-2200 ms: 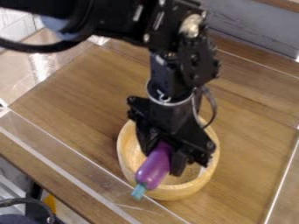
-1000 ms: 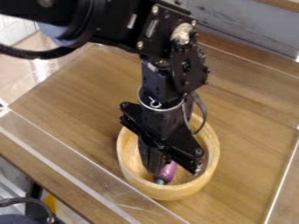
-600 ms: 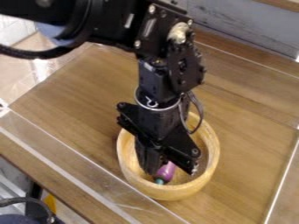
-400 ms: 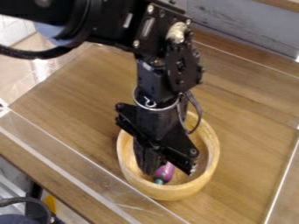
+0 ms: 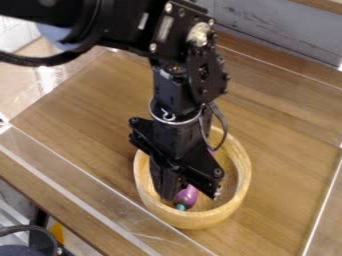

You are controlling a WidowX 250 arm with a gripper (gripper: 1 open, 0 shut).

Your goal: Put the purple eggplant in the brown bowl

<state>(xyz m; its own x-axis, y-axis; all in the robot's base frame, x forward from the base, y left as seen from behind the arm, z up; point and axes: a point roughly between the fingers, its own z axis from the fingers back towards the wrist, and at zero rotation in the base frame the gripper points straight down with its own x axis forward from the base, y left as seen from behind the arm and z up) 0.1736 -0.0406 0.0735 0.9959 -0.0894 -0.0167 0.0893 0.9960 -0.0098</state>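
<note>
Arm, black and bulky, reaching in from the upper left and pointing straight down into the bowl (image 5: 230, 204), a round light-brown wooden dish resting on a wood-grain table (image 5: 94, 105). Gripper (image 5: 185, 192) lowered inside the bowl's rim, its dark jaws beside the released eggplant (image 5: 189, 196), of which only a small purple patch and the stem cap show between and below the black parts. Eggplant thus within the bowl, near its front inner wall; whether it touches the bowl's floor cannot be told, since the gripper body hides most of it. Stem cap visible. Bowl placed toward the near right part of the table, its far rim hidden behind the arm. Clear panel (image 5: 80, 200) with a pale edge running diagonally across the foreground, in front of the bowl.
</note>
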